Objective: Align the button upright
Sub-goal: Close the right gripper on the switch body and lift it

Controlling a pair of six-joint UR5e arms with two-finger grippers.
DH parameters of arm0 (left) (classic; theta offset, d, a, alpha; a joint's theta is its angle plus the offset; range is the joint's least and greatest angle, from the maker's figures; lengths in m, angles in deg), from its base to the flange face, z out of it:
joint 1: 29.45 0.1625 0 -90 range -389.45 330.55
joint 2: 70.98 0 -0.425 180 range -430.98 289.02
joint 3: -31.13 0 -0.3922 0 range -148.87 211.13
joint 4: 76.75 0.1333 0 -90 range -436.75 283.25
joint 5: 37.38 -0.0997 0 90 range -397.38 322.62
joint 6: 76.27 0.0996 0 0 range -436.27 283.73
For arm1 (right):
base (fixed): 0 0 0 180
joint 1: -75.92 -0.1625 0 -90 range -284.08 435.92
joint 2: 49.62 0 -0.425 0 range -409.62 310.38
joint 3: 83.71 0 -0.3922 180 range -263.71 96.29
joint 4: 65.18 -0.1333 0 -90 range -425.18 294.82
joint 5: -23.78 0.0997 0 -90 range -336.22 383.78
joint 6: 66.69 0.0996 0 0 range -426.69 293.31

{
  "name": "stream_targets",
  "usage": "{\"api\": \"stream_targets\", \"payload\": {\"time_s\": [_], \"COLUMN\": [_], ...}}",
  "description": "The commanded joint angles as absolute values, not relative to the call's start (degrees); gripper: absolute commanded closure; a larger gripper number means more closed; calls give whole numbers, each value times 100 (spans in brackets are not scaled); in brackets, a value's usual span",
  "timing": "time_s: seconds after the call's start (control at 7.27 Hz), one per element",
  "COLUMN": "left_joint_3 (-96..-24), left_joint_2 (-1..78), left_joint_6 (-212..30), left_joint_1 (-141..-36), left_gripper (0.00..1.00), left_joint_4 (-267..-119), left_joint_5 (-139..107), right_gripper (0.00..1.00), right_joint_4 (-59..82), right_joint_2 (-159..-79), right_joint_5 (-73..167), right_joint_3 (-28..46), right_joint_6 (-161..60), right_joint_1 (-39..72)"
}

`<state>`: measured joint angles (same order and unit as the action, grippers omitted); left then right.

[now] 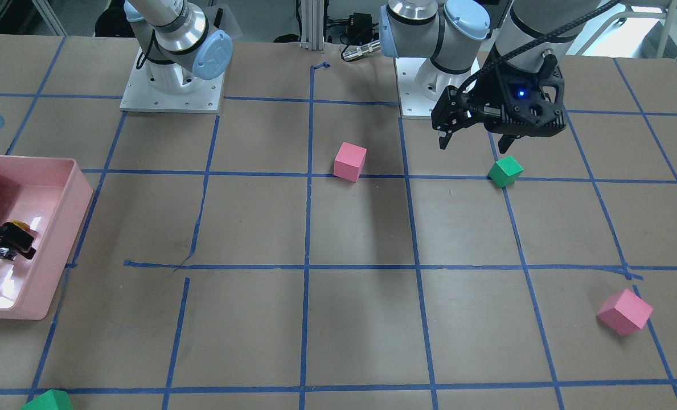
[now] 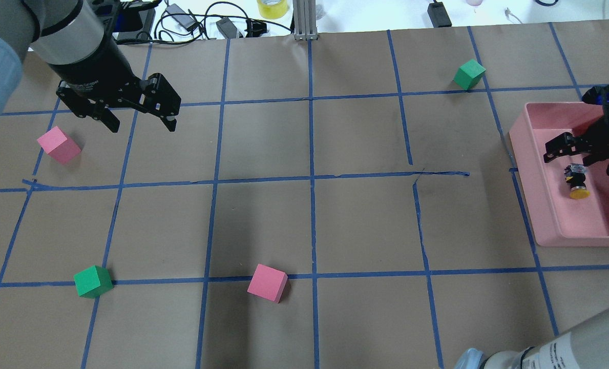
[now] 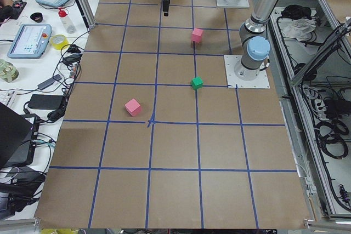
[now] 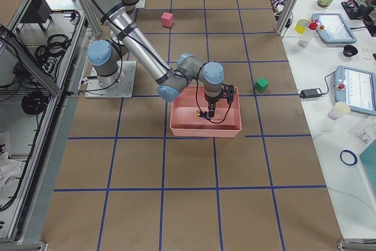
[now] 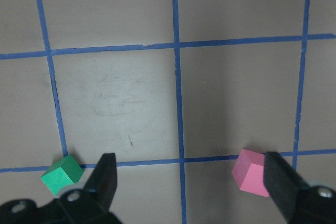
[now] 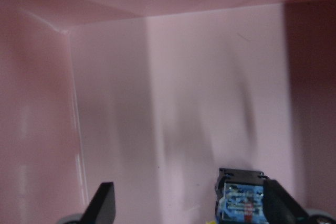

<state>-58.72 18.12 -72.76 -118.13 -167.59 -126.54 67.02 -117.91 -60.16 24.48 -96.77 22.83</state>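
Here the button (image 2: 575,183) lies on its side in the pink tray (image 2: 527,189), yellow cap toward the robot, ungrasped between the right hand's (image 6: 191,205) spread fingers. The left hand (image 2: 142,125) hovers released above the table (image 2: 360,220).

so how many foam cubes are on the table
4. Left pink cube by the left edge; left green cube and centre pink cube on the robot's side; right green cube on the far side. None seems hidden.

Button (image 6: 240,203) cropped by right wrist view's bottom edge; tray (image 2: 537,189) cropped overhead.
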Motion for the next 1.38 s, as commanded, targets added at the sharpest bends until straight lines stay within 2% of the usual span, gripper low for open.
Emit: {"api": "stream_targets", "payload": {"time_s": [0.0,1.24], "left_joint_3": [-5869,-5860], "left_joint_2": [1805,1736], "left_joint_6": [-7266,-6475], "left_joint_1": [-11813,-11734], "left_gripper": [0,0], "left_joint_4": [-16745,-16771], "left_joint_5": [-12641,-12676], "right_gripper": [0,0], "right_joint_4": [6735,6780], "right_joint_2": [-11791,-11659], "right_joint_5": [-6033,-6481], "right_joint_3": [2440,2440], "right_joint_6": [-9719,-9772], "right_joint_1": [2283,2292]}}
